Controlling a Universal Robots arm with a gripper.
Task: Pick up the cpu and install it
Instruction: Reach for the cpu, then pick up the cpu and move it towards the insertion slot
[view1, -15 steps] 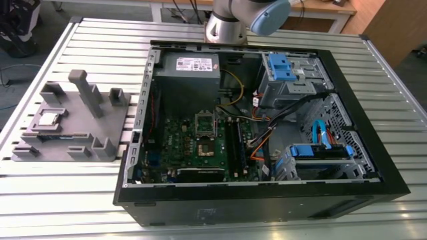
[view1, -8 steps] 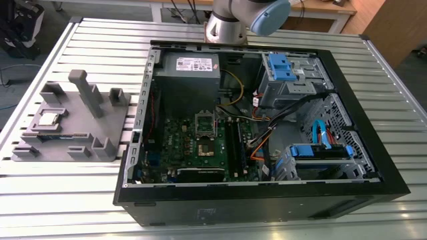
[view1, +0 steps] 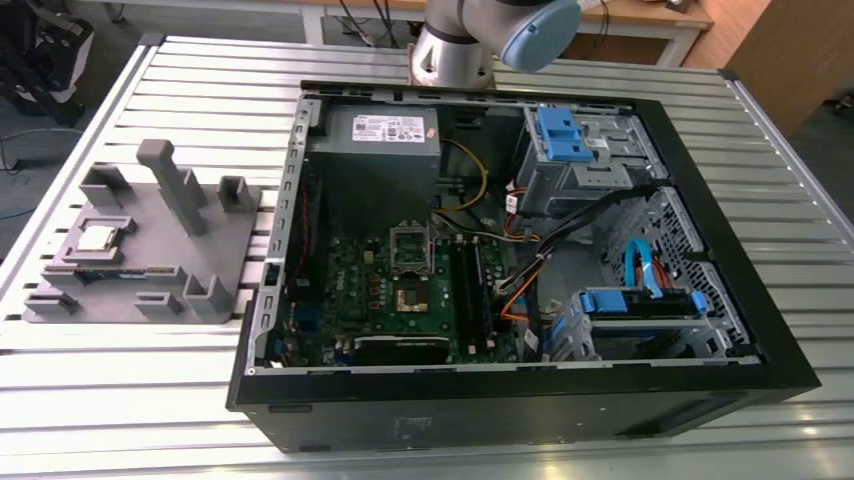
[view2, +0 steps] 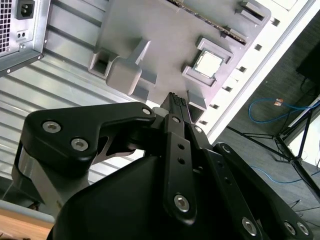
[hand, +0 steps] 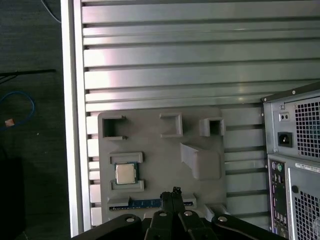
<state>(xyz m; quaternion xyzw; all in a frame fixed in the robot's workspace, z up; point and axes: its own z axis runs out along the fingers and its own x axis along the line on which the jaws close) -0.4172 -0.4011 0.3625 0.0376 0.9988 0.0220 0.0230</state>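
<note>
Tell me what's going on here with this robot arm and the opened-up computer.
The arm's gripper hovers above the grey fixture tray that lies beside the open computer case. Its jaws are closed together and hold nothing. The cpu sits in a square nest on that tray, not yet picked up, so nothing has gone onto the green motherboard so far.

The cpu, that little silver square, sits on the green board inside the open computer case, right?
No. The cpu sits in a pocket of the grey tray beside the open computer case, not on the green board; the exterior view shows it.
</note>
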